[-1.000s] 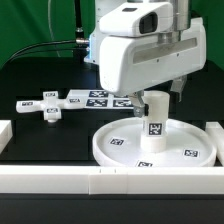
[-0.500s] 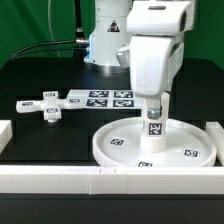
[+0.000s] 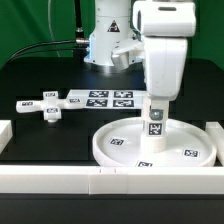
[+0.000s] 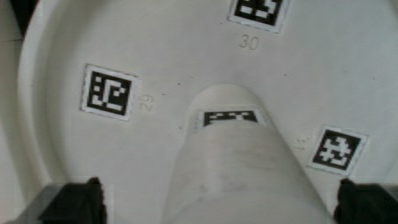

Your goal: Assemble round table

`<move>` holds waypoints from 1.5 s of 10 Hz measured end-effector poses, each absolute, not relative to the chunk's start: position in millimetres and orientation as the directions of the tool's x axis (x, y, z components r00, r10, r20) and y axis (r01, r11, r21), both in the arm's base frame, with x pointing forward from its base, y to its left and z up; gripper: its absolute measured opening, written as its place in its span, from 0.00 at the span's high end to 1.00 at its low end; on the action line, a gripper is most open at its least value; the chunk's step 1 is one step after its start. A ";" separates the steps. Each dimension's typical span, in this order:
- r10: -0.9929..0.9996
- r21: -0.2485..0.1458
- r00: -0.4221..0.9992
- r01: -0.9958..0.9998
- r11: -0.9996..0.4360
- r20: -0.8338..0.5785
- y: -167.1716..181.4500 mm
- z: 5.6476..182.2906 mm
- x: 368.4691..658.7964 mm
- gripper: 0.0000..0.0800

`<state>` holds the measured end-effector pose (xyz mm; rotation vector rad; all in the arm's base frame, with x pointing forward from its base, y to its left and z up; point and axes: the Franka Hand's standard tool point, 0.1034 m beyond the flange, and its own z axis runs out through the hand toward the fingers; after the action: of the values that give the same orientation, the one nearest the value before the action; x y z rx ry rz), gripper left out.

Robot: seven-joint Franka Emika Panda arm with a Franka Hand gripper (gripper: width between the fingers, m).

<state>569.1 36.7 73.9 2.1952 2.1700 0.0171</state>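
The large rimmed round disc (image 3: 120, 145) lies flat at the front of the exterior view's right half, and it also shows in the wrist view (image 4: 107, 60). The short thick leg (image 3: 155, 118) stands upright at the disc's middle; in the wrist view (image 4: 240, 150) I look straight down on it. My gripper (image 3: 155, 98) is over the leg's top with a finger on each side (image 4: 71, 200). The jaws stand wide, with a gap beside the leg. The small cross-shaped foot (image 3: 50, 106) lies on the table at the exterior view's left.
The marker board (image 3: 105, 98) lies behind the disc, next to the foot. White border rails run along the front (image 3: 100, 180), the exterior view's left (image 3: 5, 135) and its right (image 3: 215, 130). The robot's base (image 3: 110, 45) stands at the back.
The hand has turned about an eighth of a turn over the leg and now shows its narrow side. The leg's tag faces the same way, and the disc and foot have not moved.
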 end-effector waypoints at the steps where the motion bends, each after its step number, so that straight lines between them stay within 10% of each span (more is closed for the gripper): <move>1: 0.999 0.047 -0.020 0.999 0.022 -0.039 37.7 73.9 569.0 0.19; 6: 0.999 0.046 0.015 0.999 -0.014 -0.037 48.1 73.3 567.3 0.19; 8: 0.999 0.045 0.018 0.999 -0.016 -0.038 45.1 73.3 567.4 0.49; 15: 0.992 0.037 0.117 0.993 -0.115 -0.037 40.0 72.0 565.2 0.49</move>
<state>565.2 40.0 72.0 2.3076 2.0540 -0.0050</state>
